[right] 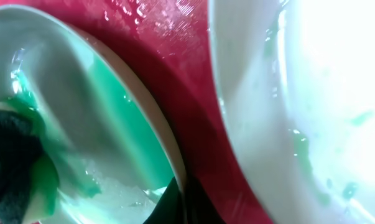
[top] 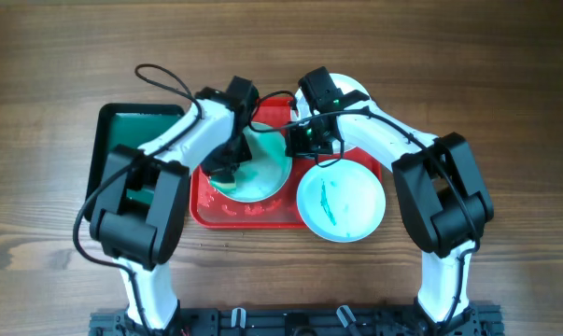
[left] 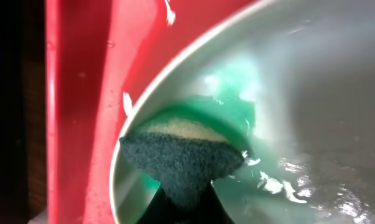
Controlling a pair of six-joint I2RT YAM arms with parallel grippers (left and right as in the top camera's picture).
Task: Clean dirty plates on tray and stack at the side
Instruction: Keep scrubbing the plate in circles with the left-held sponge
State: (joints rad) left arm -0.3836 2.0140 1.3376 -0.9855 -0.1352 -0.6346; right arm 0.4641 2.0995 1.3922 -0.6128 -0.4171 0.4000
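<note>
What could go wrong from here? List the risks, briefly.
1. The wet plate is held only at its rim by the right gripper. Pressure from the sponge in the left gripper might make it slip.
2. The second plate overhangs the edge of the tray, so the right arm could nudge it.

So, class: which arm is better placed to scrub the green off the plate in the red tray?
Left. The left gripper is shut on the sponge, pressed onto the green smear on the plate. The right gripper seems only to pinch the rim, steadying it.
</note>
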